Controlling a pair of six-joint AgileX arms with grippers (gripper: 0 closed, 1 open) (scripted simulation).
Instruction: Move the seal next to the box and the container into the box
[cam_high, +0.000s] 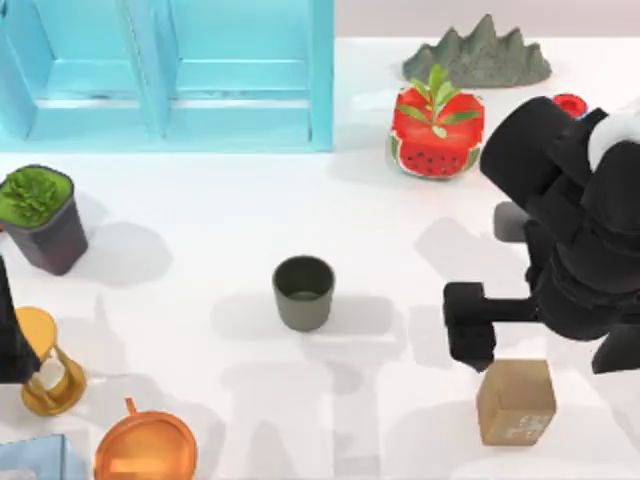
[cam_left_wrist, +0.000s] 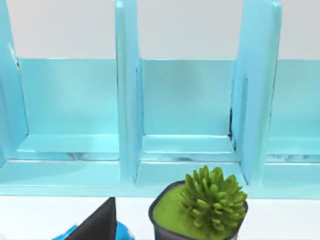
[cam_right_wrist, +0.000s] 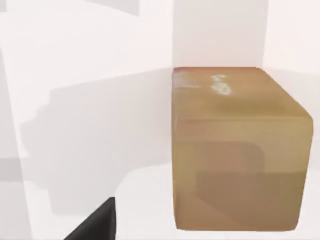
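- The right end effector (cam_high: 470, 325) hangs over the right part of the white worktop (cam_high: 200, 230), just above and slightly to the right of the seal (cam_high: 516, 401); I cannot tell whether its fingers are wide or narrow.
- The seal, a tan-brown cube with pale scuff marks on one face, sits on the worktop near the front right, apart from the end effector and not held.
- In the right wrist view the seal (cam_right_wrist: 237, 150) stands close and upright on the white surface, its scuffed face turned up.
- The container (cam_high: 303, 292), a dark grey-green cup, stands upright near the middle of the worktop, well apart from the seal.
- The turquoise box (cam_high: 165, 75), split into open compartments, stands at the back left; in the left wrist view its dividers (cam_left_wrist: 127, 95) rise just behind a dark pot with a green plant (cam_left_wrist: 200, 210).
- That potted plant (cam_high: 40, 215) stands at the left side of the worktop.
- The left arm (cam_high: 12, 335) is parked at the left edge.
- An hourglass (cam_high: 50, 362) and a shiny orange vessel (cam_high: 145, 448) sit at the front left.
- A watermelon slice (cam_high: 435, 135) and a grey rock model (cam_high: 480, 55) lie at the back right.
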